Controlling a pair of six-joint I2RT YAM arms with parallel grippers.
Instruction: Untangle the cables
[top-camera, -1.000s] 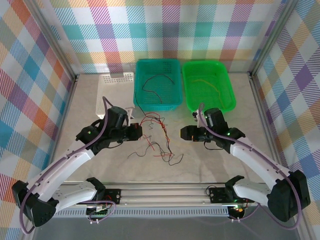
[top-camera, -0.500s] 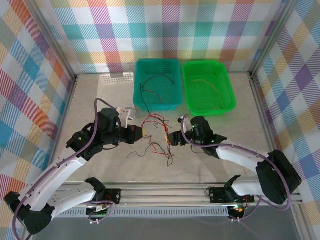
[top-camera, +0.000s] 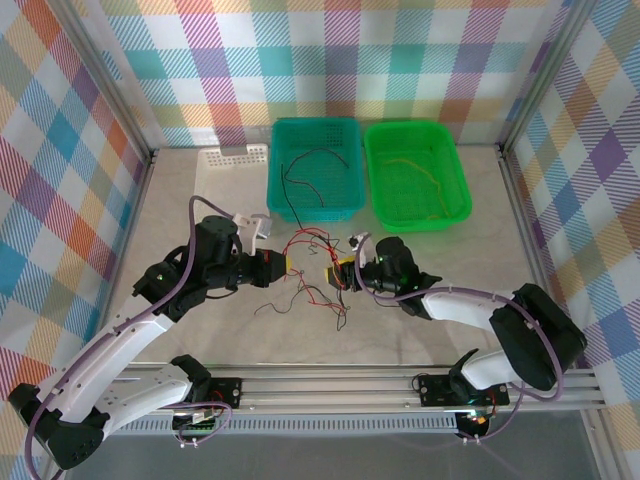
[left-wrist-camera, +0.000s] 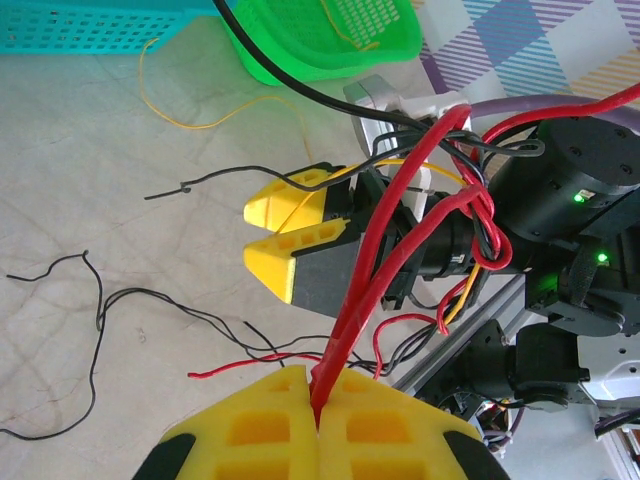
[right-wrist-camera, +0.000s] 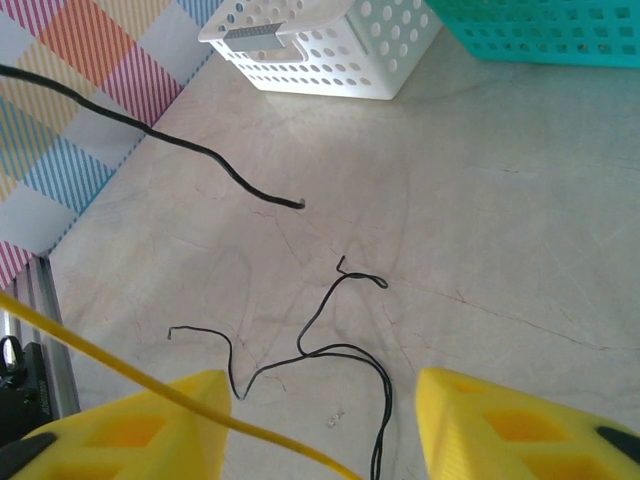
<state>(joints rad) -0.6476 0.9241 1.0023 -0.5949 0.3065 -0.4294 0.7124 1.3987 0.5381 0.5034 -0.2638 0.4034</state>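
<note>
left gripper (top-camera: 283, 264): reaches right, pinching red cable (left-wrist-camera: 340, 340)
right gripper (top-camera: 335, 277): reaches left, jaws apart
cables (top-camera: 322, 298): red, black, yellow tangle between them

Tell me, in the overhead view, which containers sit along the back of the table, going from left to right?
White perforated basket → teal basket → green basket.

Three baskets: white basket (top-camera: 230, 156), teal basket (top-camera: 316, 121), green basket (top-camera: 408, 125). One cable tangle (top-camera: 320, 290); strands uncountable.
</note>
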